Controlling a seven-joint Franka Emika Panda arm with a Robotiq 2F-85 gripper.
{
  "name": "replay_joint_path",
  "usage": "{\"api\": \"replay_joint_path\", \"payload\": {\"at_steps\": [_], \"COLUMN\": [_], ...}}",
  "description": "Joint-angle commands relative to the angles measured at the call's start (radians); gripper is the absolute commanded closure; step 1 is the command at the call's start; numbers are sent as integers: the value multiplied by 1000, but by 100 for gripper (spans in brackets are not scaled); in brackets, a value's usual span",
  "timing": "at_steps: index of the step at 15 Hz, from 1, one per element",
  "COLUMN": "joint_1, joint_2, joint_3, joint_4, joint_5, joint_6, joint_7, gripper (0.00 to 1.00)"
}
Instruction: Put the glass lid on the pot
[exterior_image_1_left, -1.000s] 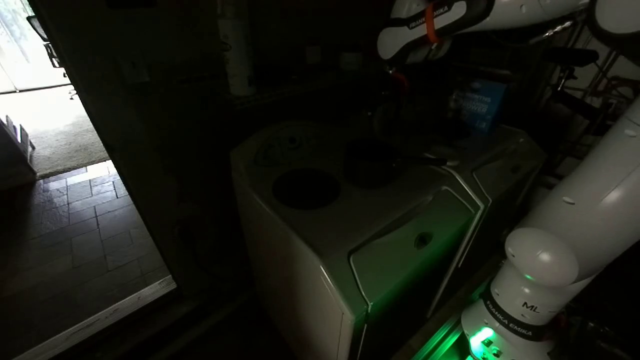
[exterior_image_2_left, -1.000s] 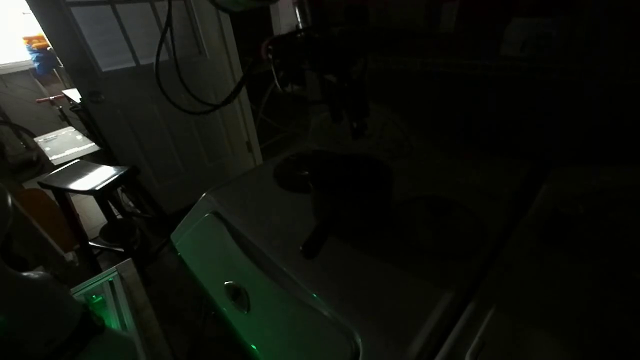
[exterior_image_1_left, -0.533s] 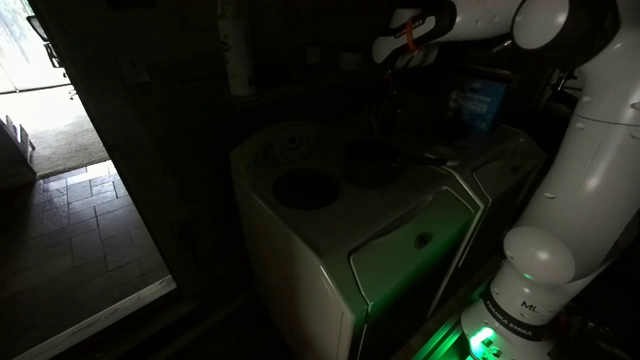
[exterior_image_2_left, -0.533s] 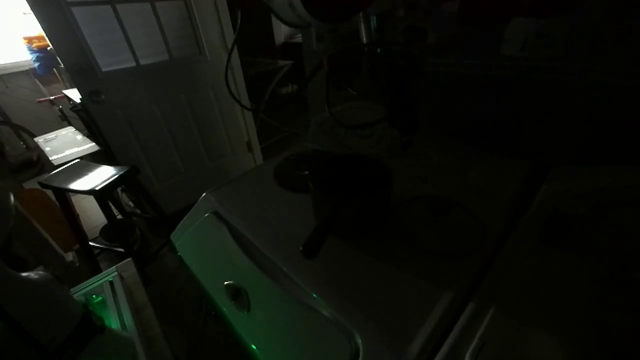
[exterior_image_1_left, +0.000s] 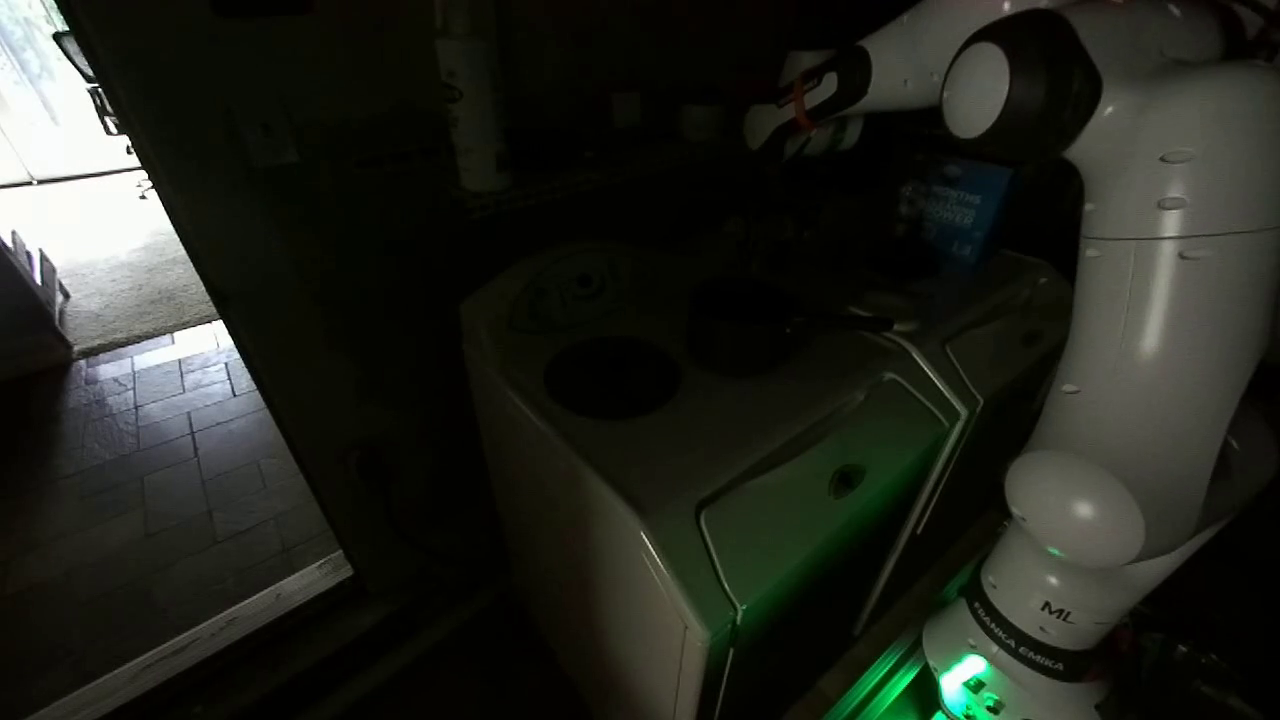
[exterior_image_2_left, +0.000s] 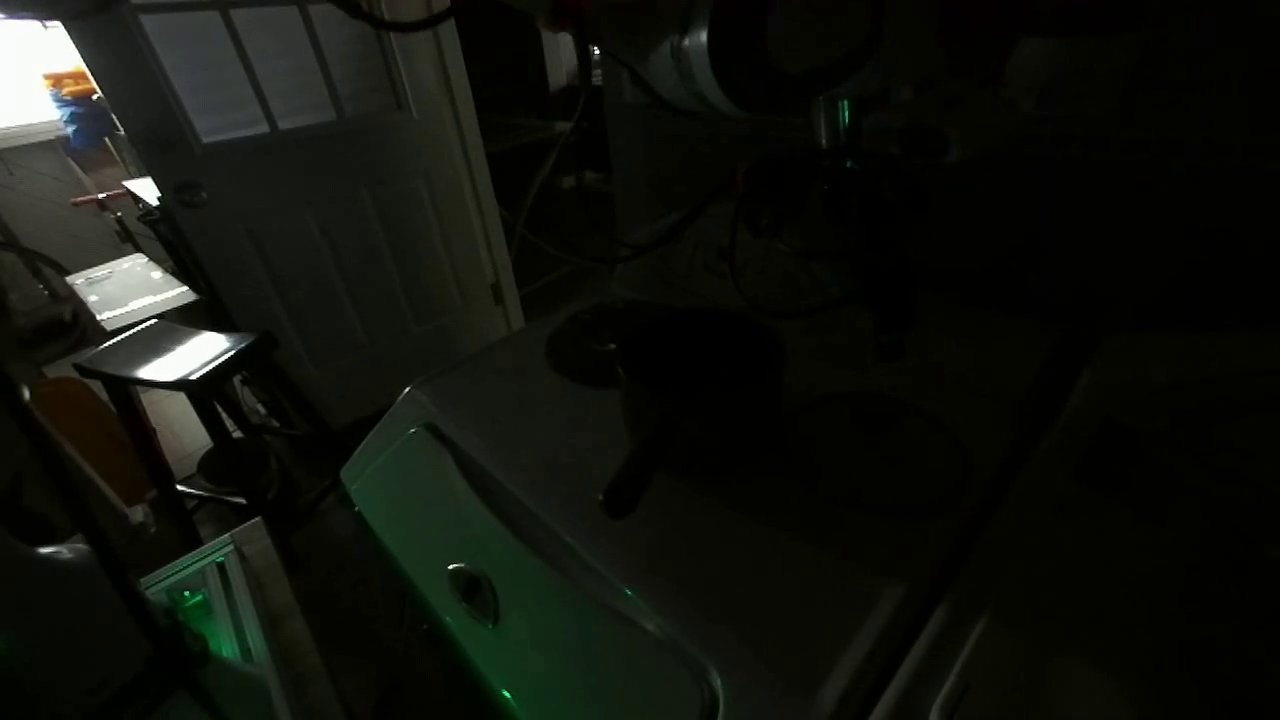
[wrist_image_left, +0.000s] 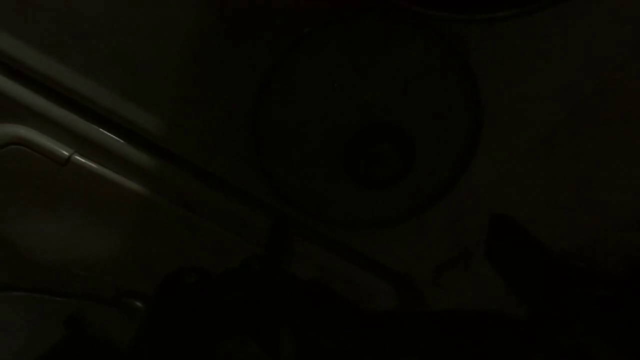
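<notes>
Black two-fingered hand (wrist_image_left: 388, 226): spread wide, holding nothing visible. Round, dark-rimmed glass lid (wrist_image_left: 369, 117): flat on the pale bench (exterior_image_1_left: 685, 455), its dark knob (wrist_image_left: 379, 156) at the hand's twelve o'clock in the wrist view; reach likely that way. Near-black cylindrical pot (exterior_image_2_left: 705, 395): beyond the lid, one o'clock.

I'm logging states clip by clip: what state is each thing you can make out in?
Glass lid: lying flat, knob up
Pot: upright, unlidded; inside too dark to see
Gripper: open, holding nothing
Dark disc: lying flat
Blue box: standing
White container: upright
Base light: lit green
</notes>
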Motion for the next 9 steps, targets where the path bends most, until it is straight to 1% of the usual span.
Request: {"api": "replay_joint_path", "payload": {"at_steps": [1, 5, 9], "joint_1": [-5, -11, -8], "joint_2": [99, 170, 227], "joint_3": [-13, -11, -15], "joint_4": [112, 177, 249], "joint_5": [20, 19, 2], "joint_6": [-54, -109, -177], "joint_7": [22, -4, -4], "gripper": [0, 0, 0]}}
